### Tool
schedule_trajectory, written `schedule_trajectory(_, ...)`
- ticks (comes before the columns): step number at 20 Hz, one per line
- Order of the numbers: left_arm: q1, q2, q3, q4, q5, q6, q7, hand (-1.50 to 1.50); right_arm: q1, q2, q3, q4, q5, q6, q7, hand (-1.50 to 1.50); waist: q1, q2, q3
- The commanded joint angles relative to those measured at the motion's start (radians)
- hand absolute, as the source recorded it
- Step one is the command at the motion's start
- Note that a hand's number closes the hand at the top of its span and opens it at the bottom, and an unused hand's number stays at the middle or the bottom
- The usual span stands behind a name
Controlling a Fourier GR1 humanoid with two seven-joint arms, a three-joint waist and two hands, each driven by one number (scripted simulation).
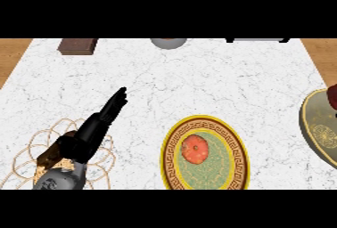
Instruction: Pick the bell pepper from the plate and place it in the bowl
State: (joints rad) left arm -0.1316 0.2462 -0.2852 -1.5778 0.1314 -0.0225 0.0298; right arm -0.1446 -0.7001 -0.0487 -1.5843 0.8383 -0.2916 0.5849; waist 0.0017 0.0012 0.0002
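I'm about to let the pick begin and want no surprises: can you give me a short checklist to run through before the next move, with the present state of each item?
1. Bell pepper lies on the plate, uncovered: ok.
2. Left hand open, fingers straight, holding nothing: ok.
3. Left hand at the pepper: not ok; it is over the counter, left of the plate.
4. Right hand in view: not ok; it does not show.
5. Bowl fully seen: not ok; the right edge cuts it.
6. Bowl free to receive: cannot tell; a dark red thing shows at its rim.

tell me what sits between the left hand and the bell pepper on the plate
In the head view, only bare marble counter and the plate's gold rim lie between the left hand and the bell pepper.
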Motion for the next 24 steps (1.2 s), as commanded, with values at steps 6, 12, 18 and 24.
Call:
schedule_trajectory(6,-0.051,-0.015,0.021,0.014,-0.012,-0.002,0.028,0.0,-0.061,0.035,-0.074,0.333,-0.27,0.214,-0.143,1.5,0.012,0.004,0.001)
schedule_trajectory(12,-0.041,-0.026,0.049,0.046,-0.018,-0.016,0.003,0.0,-0.141,0.003,-0.192,0.539,-0.394,0.226,-0.482,-1.5,0.006,0.003,0.001)
schedule_trajectory(18,-0.011,-0.047,0.031,-0.034,-0.022,-0.023,0.066,0.0,-0.15,0.041,-0.293,0.573,-0.402,0.072,-0.545,-1.5,0.001,-0.001,0.001)
schedule_trajectory(24,-0.025,-0.051,0.066,0.075,-0.024,-0.046,-0.021,0.0,-0.17,0.018,-0.467,0.532,-0.551,0.056,-0.488,-1.5,-0.012,-0.001,0.0)
